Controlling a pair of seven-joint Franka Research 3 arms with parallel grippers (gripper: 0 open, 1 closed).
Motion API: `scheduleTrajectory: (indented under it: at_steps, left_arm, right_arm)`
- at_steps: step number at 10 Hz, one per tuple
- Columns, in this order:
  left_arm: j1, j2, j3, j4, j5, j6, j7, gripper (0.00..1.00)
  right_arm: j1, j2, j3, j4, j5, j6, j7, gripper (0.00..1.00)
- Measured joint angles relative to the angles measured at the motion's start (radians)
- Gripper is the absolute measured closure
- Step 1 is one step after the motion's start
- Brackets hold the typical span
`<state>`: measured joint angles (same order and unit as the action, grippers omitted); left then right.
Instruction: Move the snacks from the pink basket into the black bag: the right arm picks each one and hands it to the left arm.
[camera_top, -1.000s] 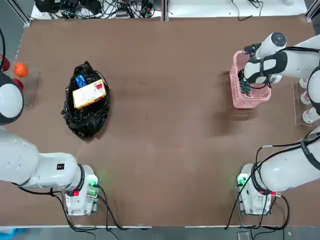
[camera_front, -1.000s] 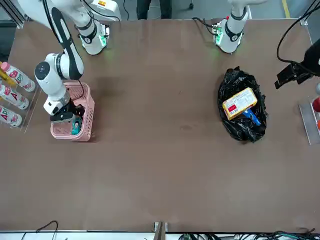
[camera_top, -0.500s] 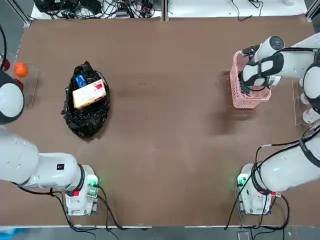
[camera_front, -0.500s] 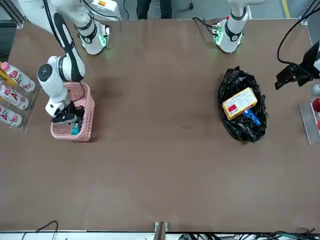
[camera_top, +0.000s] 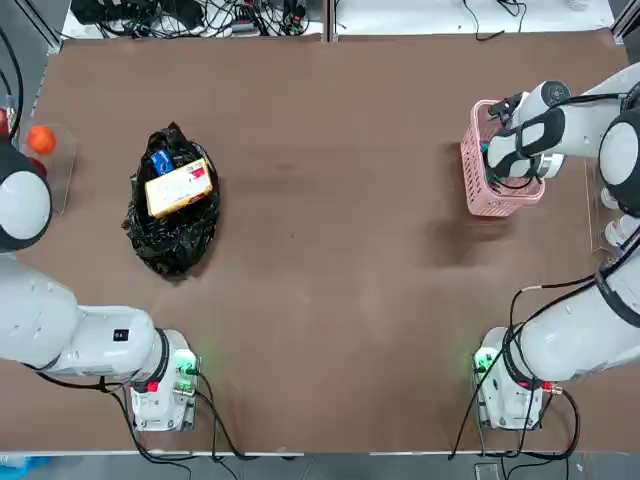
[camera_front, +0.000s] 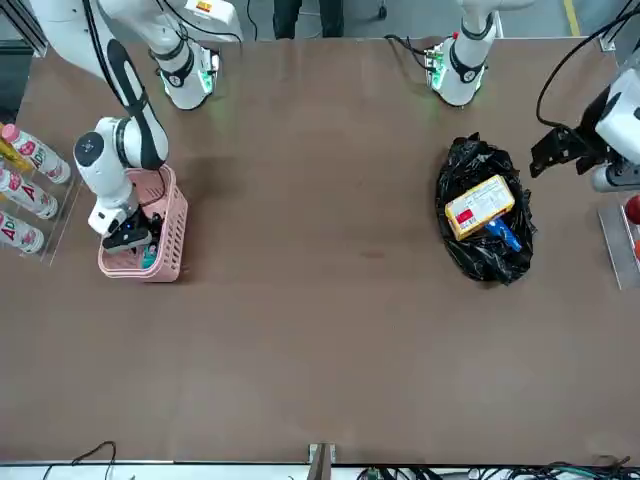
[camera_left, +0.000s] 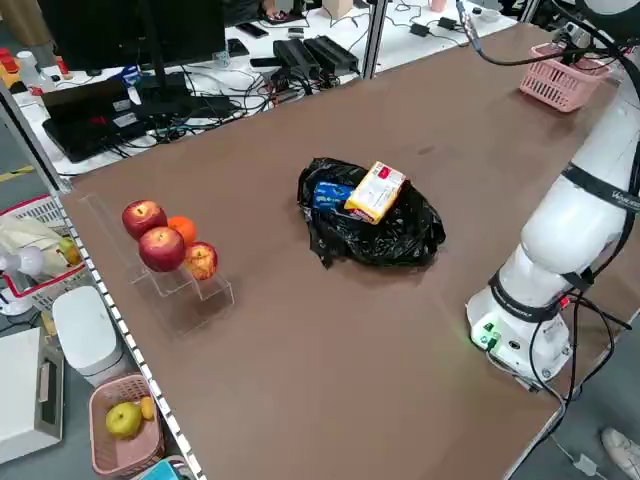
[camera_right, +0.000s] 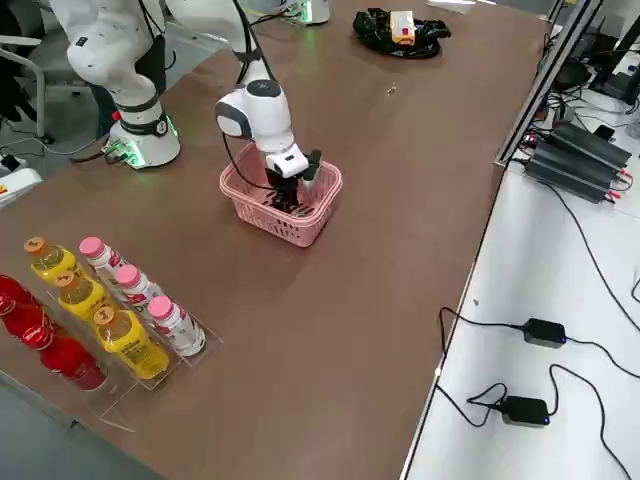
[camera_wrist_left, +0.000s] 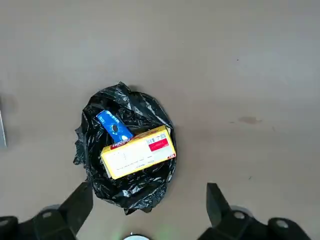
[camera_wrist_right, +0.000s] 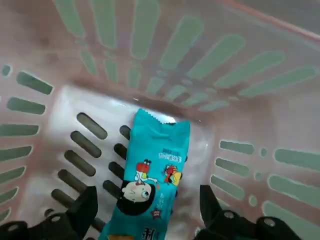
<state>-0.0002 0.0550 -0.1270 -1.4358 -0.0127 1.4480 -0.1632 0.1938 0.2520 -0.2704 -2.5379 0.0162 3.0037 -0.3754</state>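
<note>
While the right gripper (camera_wrist_right: 150, 212) sits down in the pink basket (camera_top: 480, 190), jaws spread around the teal packet (camera_wrist_right: 150, 175) on its floor, the yellow box (camera_wrist_left: 139, 152) and blue packet (camera_wrist_left: 114, 126) lie on the black bag (camera_wrist_left: 107, 187). Left gripper (camera_wrist_left: 150, 212): raised near the bag, jaws wide apart.

Big brown table (camera_top: 330, 300) on a gray floor (camera_front: 400, 20) with a yellow line (camera_front: 572, 18). Past it, a white desk (camera_left: 410, 50) with a black screen (camera_left: 100, 40) and messy black wires (camera_top: 235, 22). Nearby, a chair (camera_right: 20, 43).
</note>
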Motion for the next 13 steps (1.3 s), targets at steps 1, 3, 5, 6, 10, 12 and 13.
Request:
scheduleTrajectory:
  at_steps: [1,3,5,6,10,12,13]
  left_arm:
    - [0.002,0.002,0.0,-0.001,0.0,0.0,0.0,0.0]
    - [0.007,0.004,0.002,-0.001,0.0,0.0,0.0,0.0]
    - [0.011,0.005,0.003,-0.001,0.0,0.0,0.0,0.0]
    - [0.012,0.005,0.003,-0.001,0.0,0.0,0.0,0.0]
    - [0.012,0.005,0.003,-0.001,0.0,0.0,0.0,0.0]
    - [0.012,0.005,0.003,-0.001,0.0,0.0,0.0,0.0]
    - [0.012,0.005,0.003,-0.001,0.0,0.0,0.0,0.0]
  right_arm:
    - [0.0,0.011,0.001,0.0,0.0,0.018,-0.001,0.09]
    - [0.0,0.04,0.003,0.001,0.0,0.056,-0.003,0.09]
    - [0.0,0.057,0.01,0.002,0.0,0.067,-0.004,0.09]
    - [0.0,0.064,0.015,0.002,0.0,0.078,-0.004,0.09]
    - [-0.091,0.092,0.11,0.002,0.0,0.117,-0.004,0.09]
    - [-0.129,0.099,0.143,0.004,0.0,0.125,-0.004,0.12]
    - [-0.131,0.099,0.145,0.004,0.0,0.125,-0.004,0.15]
